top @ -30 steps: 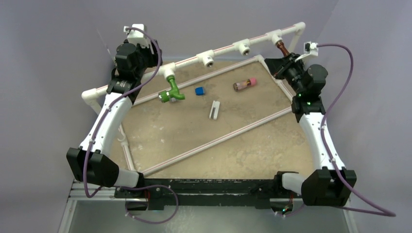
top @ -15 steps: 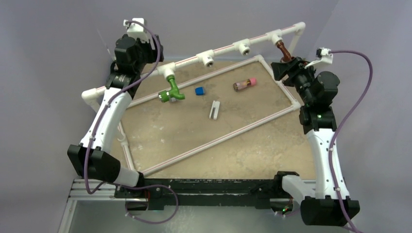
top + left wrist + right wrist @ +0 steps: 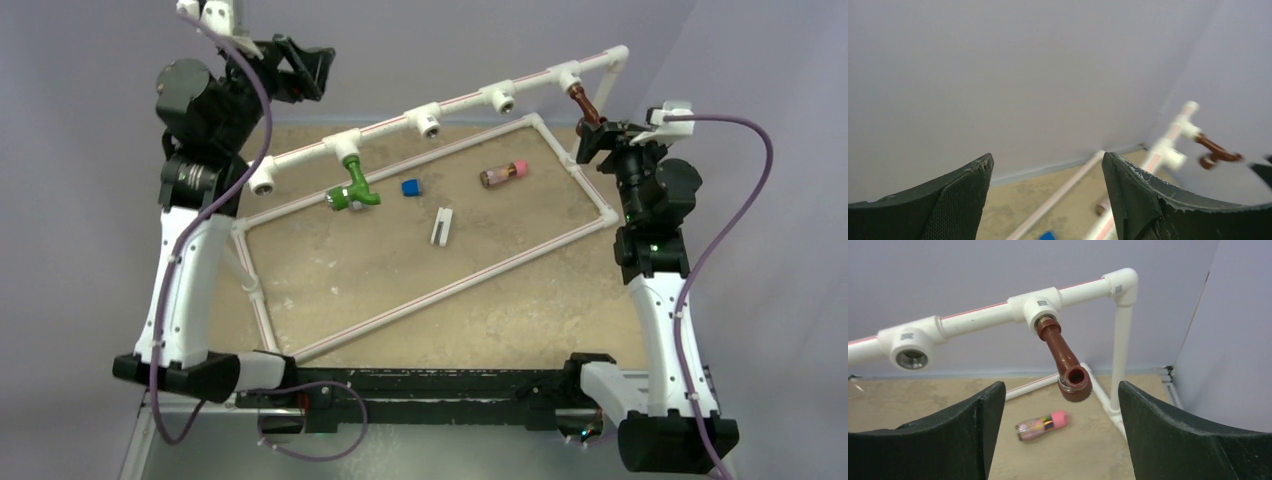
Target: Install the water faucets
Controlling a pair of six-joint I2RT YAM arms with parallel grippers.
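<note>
- Left gripper [image 3: 318,72]: raised high at the far left, aimed at the wall. Jaws spread, nothing between them; the left wrist view shows wall, board, white pipe and the blue block through the gap.
- Green faucet [image 3: 352,188]: hangs from a tee [image 3: 347,148] on the white pipe [image 3: 460,100], stem up in the tee, body running down and toward the near side, spout end bent right. It lies below and to the right of the left gripper, well apart. The left arm is the nearer one.
- Blue block [image 3: 410,187], white clip [image 3: 441,226] and pink-capped cylinder [image 3: 503,173] lie loose on the board, not touched.
- Brown faucet [image 3: 1063,360]: one end sits in the far-right tee [image 3: 1040,304], long axis sloping down from the pipe toward the right gripper [image 3: 598,135], round open end facing the right wrist camera.
- Right gripper: jaws released and wide, holding nothing. The brown faucet sits dead ahead, centred on the gap but beyond the fingertips, near yet apart.
- Judgement: both faucets look seated; whether the brown one is threaded fully home cannot be told. A re-grip would mean straight forward travel, closing across the sloping stem.
</note>
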